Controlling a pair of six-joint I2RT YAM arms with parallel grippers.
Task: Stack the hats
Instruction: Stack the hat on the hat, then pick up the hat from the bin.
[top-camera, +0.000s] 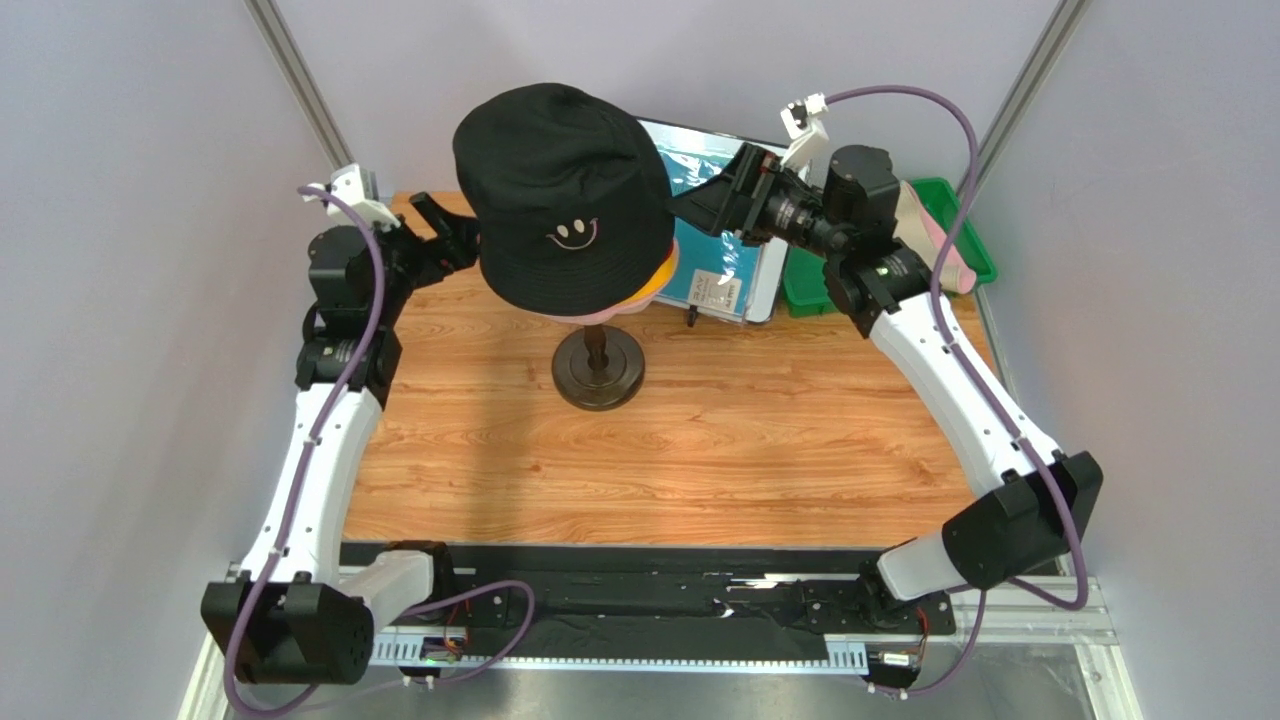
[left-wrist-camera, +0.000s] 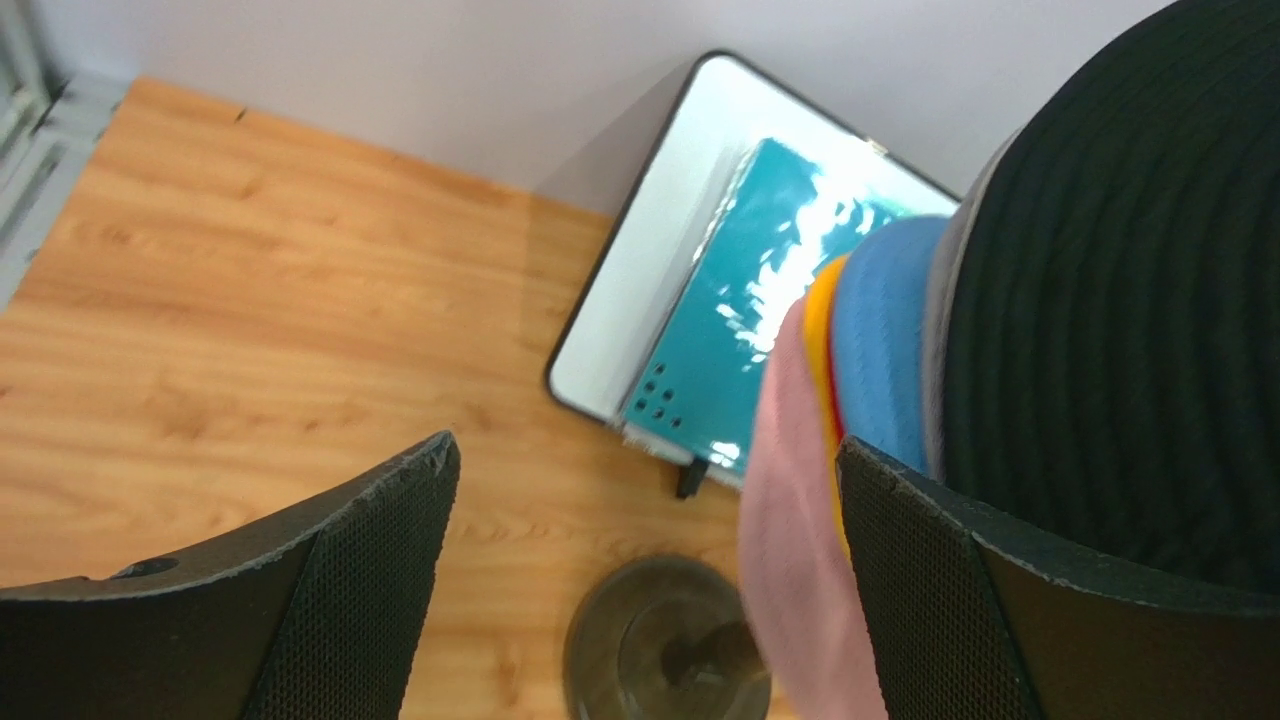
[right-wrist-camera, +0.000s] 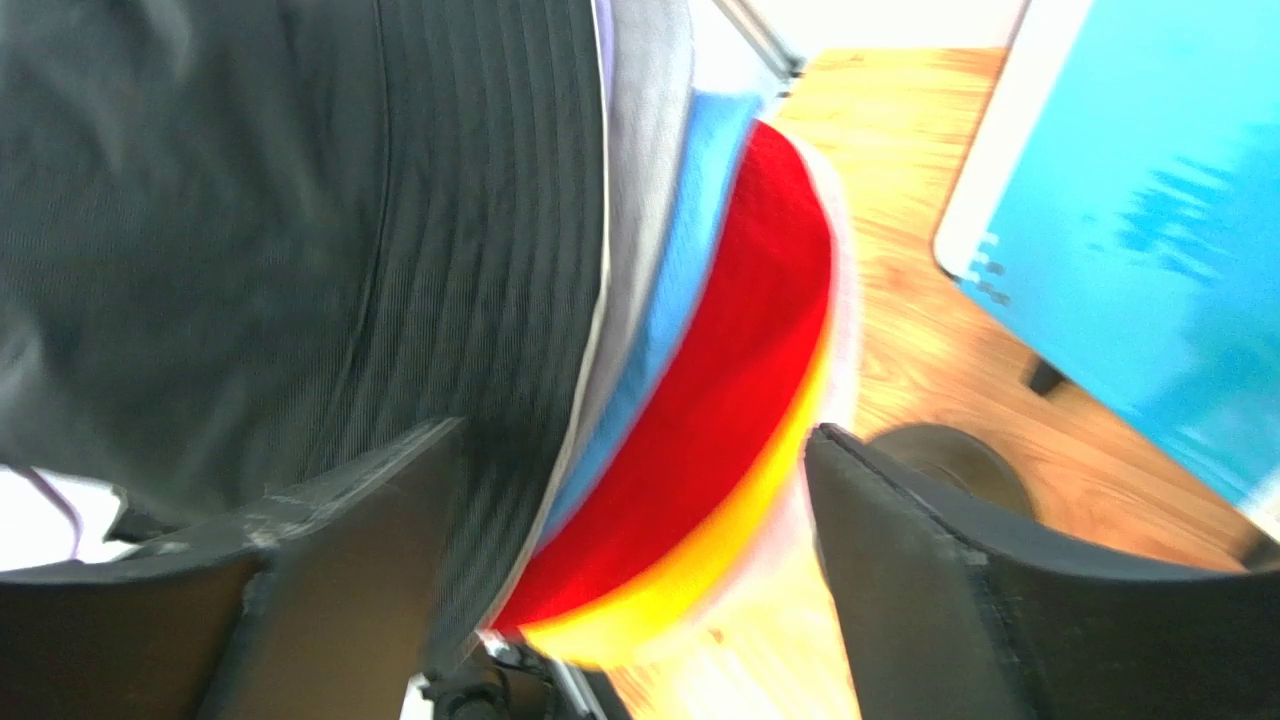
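Two pincers, both spread wide, pinching nothing. Left pincer (top-camera: 455, 240) just beside the brims at the left of the hats (top-camera: 564, 195); right pincer (top-camera: 699, 207) at their right, brims showing between its fingers in the right wrist view. Stacked on a stand (top-camera: 598, 372) at upper centre of the table (top-camera: 781, 435): black hat (top-camera: 556, 150) on top, beneath it lavender hat (right-wrist-camera: 649, 165), blue hat (right-wrist-camera: 684, 255), red hat (right-wrist-camera: 729, 390), orange-yellow hat (right-wrist-camera: 706, 578), pink hat (left-wrist-camera: 796, 570). Behind, a teal sheet (top-camera: 721, 263).

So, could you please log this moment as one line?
top: black hat | left hand: open, beside it | right hand: open, at lower brims | held: nothing
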